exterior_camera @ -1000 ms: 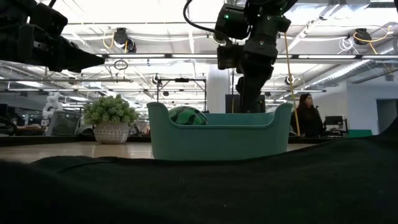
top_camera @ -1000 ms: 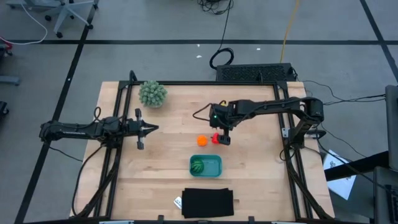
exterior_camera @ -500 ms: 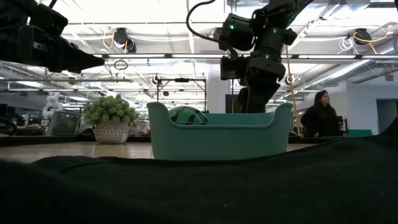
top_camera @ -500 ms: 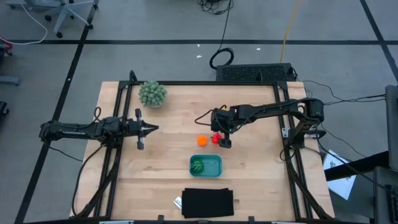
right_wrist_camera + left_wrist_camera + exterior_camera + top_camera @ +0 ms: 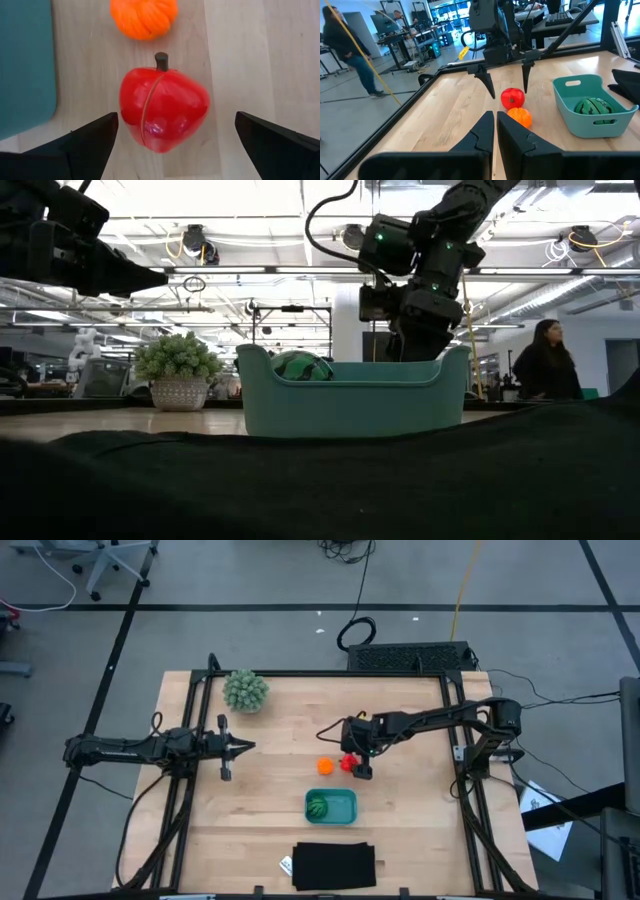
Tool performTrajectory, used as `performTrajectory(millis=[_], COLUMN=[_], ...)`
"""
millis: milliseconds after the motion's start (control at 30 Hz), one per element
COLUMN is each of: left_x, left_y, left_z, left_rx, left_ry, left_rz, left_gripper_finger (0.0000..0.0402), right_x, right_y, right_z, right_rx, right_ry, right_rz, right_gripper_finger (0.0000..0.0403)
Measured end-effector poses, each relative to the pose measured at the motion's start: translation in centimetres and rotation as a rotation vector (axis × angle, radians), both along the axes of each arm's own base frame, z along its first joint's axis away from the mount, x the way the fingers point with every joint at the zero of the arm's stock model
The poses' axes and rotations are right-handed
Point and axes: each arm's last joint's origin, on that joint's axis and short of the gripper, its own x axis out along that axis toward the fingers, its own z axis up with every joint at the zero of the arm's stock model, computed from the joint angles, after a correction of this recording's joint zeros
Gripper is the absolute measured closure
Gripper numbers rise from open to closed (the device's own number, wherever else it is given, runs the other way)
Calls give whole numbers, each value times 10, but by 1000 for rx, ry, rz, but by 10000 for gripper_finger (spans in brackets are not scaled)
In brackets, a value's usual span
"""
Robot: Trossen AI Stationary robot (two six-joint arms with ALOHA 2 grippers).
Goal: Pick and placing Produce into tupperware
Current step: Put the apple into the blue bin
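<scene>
The red piece rests on the table on its side, stem toward the orange piece next to it. My right gripper is open, pointing down, with one finger on either side of the red piece and touching nothing. The teal tupperware stands on the table nearer the near edge, with the green striped piece inside it. In the low view the tupperware wall hides the right fingertips. My left gripper is shut and waits over the table's left side.
A pale-green ball plant in a pot stands near the far left corner. A black flat rectangle lies at the near edge, with a small white label beside it. A person stands in the room beyond the table.
My right gripper has come down over the red piece and shifted slightly toward the table's right, so its fingers now stand lower around it. The produce and the tupperware have stayed in place. The person in the room behind has walked to the right.
</scene>
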Motion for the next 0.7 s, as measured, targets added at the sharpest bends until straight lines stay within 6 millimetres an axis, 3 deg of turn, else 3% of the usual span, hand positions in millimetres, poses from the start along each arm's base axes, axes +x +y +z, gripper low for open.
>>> performTrajectory(millis=[700], left_x=[0], left_y=[0], left_z=[-1], left_rx=[14], left_ry=[16], left_rz=[-1], left_gripper_finger=[376], right_x=[-1], right_y=[1], right_z=[-9], right_rx=[20], right_ry=[-66], right_rz=[10], right_gripper_finger=[12])
